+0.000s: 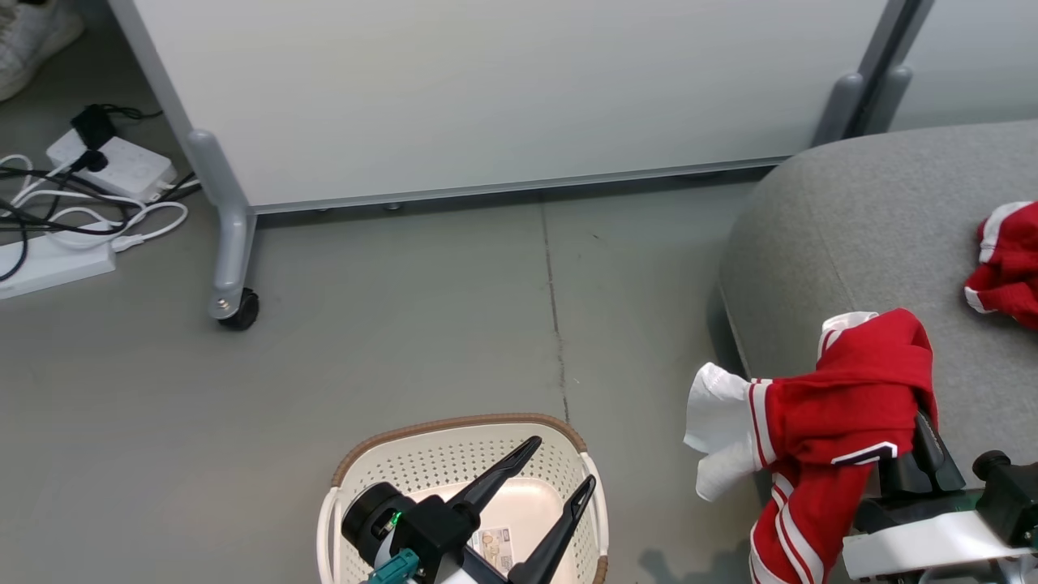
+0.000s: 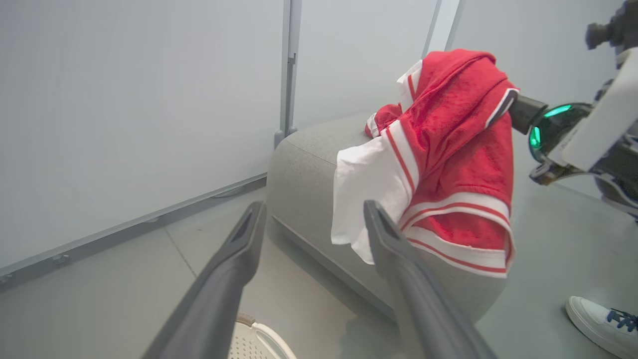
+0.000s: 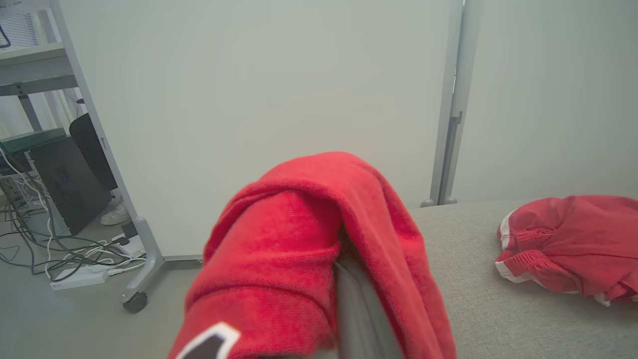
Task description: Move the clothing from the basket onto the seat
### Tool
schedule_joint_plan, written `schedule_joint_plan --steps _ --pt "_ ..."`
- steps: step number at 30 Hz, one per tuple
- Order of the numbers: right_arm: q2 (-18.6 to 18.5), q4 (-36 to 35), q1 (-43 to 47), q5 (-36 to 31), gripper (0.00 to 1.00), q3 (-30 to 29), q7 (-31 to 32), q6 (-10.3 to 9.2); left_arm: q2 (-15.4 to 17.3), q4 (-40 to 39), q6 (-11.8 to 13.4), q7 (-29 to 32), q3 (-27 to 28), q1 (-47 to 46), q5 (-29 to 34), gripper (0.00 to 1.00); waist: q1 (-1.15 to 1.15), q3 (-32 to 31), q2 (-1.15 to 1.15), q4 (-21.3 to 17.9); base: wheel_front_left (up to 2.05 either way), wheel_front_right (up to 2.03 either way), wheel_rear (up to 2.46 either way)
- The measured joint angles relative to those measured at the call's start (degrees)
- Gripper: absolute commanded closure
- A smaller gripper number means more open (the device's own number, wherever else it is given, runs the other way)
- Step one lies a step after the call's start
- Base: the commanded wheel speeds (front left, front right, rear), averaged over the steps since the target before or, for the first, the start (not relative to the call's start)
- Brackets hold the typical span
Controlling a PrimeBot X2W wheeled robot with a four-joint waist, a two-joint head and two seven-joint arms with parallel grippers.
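A red garment with white stripes and a white panel drapes over my right gripper, which is shut on it, fingertips hidden under the cloth. It hangs at the near left corner of the grey seat, its white part out over the floor. A second red garment lies on the seat at the right. The cream basket stands on the floor at bottom centre, its bottom label showing. My left gripper hovers open over the basket, holding nothing. The left wrist view shows the held garment beyond the open fingers.
A pale grey partition panel on a wheeled leg stands behind. Power strips and cables lie at far left. A person's shoe is at top left, another shoe near the seat. A computer tower stands beyond the panel.
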Motion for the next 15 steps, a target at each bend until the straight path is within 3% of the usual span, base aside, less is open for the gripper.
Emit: schedule_joint_plan --steps 15 --pt "-0.07 -1.23 -0.58 -0.83 1.0 -0.08 0.0 0.0 0.05 -1.0 0.0 -0.01 -0.4 -1.17 0.43 0.0 0.0 2.1 0.0 -8.97 0.0 0.0 0.0"
